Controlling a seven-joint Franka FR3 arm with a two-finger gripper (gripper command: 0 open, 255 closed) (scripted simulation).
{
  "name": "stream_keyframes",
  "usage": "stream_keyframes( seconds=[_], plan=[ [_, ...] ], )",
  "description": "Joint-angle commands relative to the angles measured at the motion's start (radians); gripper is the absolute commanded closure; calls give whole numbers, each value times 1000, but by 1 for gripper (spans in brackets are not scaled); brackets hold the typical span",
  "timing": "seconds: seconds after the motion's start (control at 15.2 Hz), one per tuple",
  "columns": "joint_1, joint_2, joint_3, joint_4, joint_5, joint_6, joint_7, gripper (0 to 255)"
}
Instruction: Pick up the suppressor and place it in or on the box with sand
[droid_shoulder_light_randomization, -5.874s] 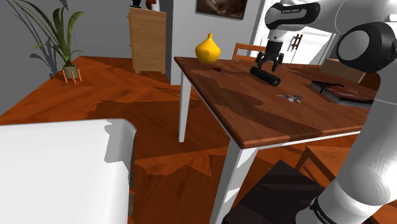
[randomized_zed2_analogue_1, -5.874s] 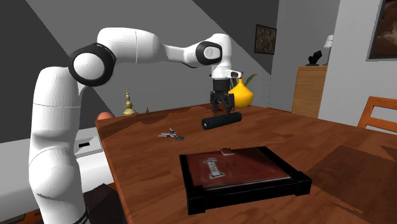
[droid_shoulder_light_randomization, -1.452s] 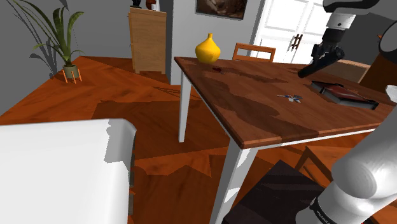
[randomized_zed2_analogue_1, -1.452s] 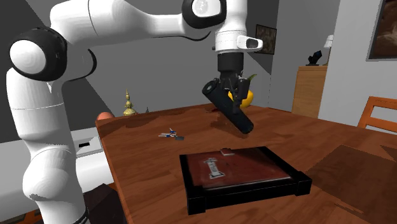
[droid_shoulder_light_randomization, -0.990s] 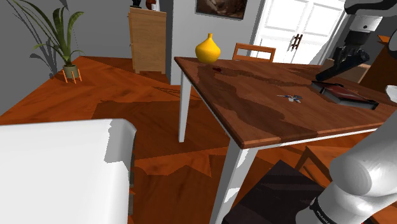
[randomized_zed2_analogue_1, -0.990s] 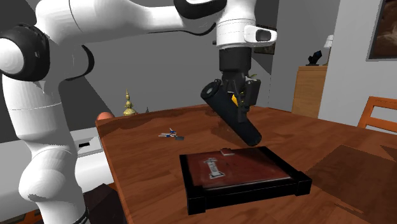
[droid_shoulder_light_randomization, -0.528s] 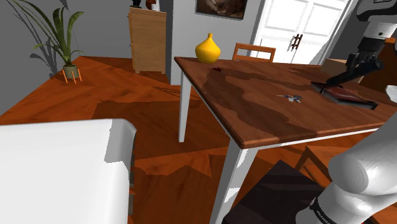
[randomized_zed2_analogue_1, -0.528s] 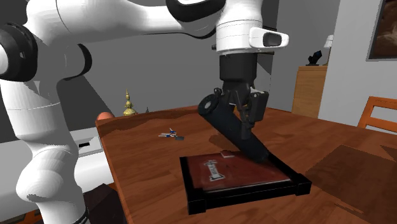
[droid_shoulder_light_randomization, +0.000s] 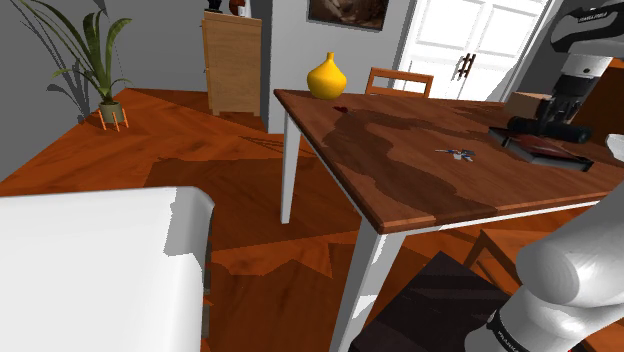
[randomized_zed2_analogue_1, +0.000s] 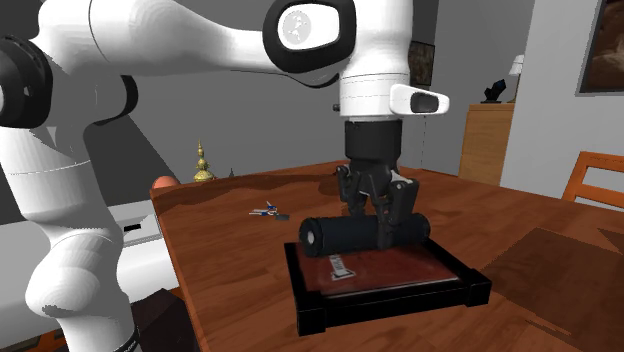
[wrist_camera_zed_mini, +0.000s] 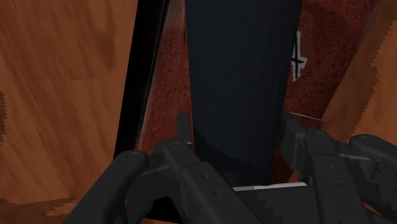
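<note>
Suppressor, a black cylinder, lies level across the box, over the reddish-brown fill and apparently resting on it. Its open end points to the second exterior view's left, reaching about the box's black rim. The jaws come straight down and straddle it near mid-length, one finger on each side. In the wrist view the suppressor runs straight out between the fingers, which press on both flanks with no gap showing, so the jaws are clenched on it. The box sits on the wooden surface, near the shoulder view's right. A small blue-and-metal item lies on the surface, apart from the box. A yellow vase stands at the far corner.
</note>
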Motion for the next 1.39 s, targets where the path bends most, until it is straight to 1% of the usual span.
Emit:
stream_keyframes(
  seconds=[0.0,0.53,0.59,0.92,1.19,1.32],
  plan=[
    [0,-7,1,-32,-4,27,3,255],
    [0,-7,1,-32,-4,27,3,255],
    [0,-7,1,-32,-4,27,3,0],
    [0,-7,1,-32,-4,27,3,0],
    [-1,23,-4,125,14,-106,-11,0],
    [-1,23,-4,125,14,-106,-11,0]
  ],
)
